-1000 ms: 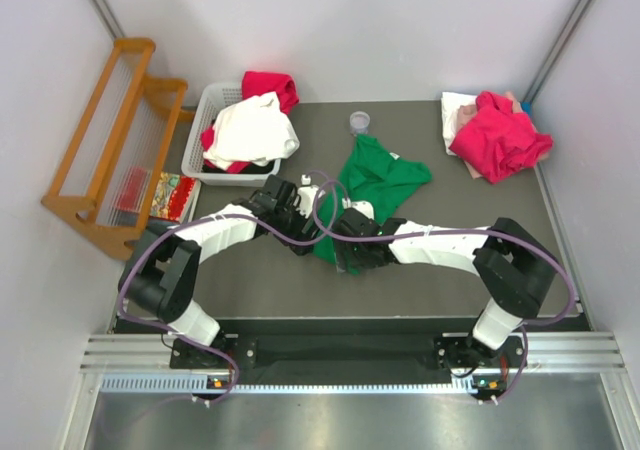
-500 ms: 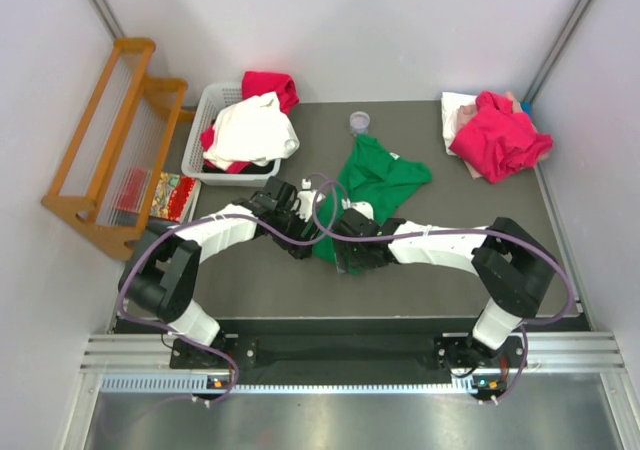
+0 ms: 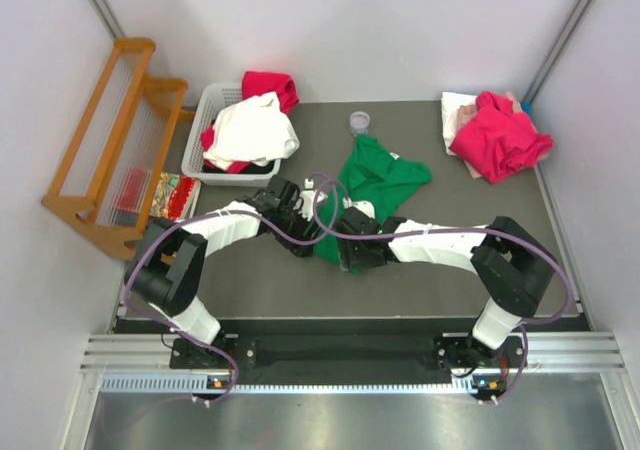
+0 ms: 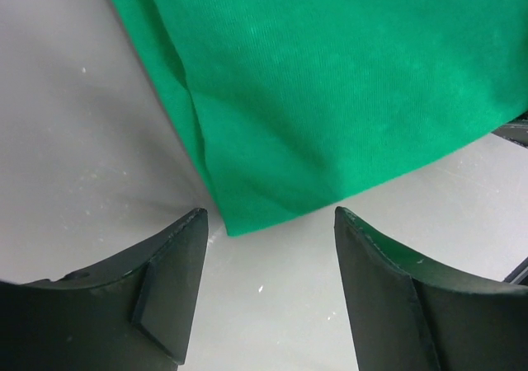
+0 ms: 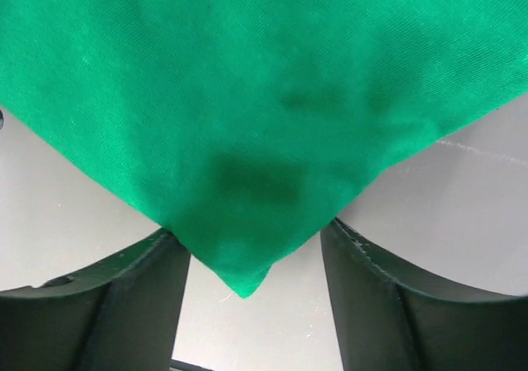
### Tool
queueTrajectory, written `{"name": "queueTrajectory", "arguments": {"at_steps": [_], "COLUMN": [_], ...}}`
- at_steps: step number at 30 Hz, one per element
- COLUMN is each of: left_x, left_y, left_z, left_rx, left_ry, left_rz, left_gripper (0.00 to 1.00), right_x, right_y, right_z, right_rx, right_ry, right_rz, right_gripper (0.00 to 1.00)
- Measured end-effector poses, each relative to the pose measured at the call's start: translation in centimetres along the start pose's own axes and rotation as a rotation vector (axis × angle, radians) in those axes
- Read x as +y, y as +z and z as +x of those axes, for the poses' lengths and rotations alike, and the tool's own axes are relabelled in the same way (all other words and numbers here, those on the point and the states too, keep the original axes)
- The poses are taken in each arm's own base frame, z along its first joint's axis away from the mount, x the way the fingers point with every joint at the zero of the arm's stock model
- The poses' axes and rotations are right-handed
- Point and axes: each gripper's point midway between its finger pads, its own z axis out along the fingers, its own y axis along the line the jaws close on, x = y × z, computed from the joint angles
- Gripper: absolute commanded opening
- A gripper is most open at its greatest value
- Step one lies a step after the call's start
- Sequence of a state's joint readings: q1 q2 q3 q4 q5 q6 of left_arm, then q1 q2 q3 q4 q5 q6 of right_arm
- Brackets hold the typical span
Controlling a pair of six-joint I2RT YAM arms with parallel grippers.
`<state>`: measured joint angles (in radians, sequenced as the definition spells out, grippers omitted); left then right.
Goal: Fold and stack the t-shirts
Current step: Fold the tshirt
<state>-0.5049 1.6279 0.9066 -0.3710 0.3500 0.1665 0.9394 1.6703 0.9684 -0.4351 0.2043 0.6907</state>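
A bright green t-shirt lies crumpled on the dark table, its near end running down between my two grippers. My left gripper is open. In the left wrist view a corner of the green t-shirt lies just ahead of its fingertips. My right gripper is open too. In the right wrist view a pointed corner of the green t-shirt hangs between its open jaws. A magenta-red t-shirt lies on white and pale pink ones at the back right.
A white plastic basket at the back left holds a white t-shirt and a red one. A small clear cup stands behind the green shirt. A wooden rack and a colourful packet sit on the table at its left edge.
Almost nothing. The left arm has shifted slightly; both grippers stay at the near end of the green t-shirt.
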Motion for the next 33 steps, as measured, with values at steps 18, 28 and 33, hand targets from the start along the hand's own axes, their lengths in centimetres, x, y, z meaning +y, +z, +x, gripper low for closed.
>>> {"name": "queueTrajectory", "arguments": {"at_steps": [18,28,33], "left_x": [0.3,0.8,0.9], "left_y": [0.2,-0.5,-0.9], "left_z": [-0.3,-1.1,-1.6], "left_rx": [0.005,0.018,0.022], "left_ry": [0.004,0.021,0.048], "left_rz": [-0.010,-0.047,-0.054], "left_gripper": [0.35,0.33,0.32], "right_x": [-0.1,-0.2,-0.8], "right_y": [0.1,-0.1,-1.0], "right_z": [0.0,0.1,0.5], "right_rx": [0.002,0.007,0.013], "right_ry": [-0.006,-0.004,0.003], "right_rz": [0.003,0.006,0.008], "right_gripper": [0.50,0.02,0.00]}}
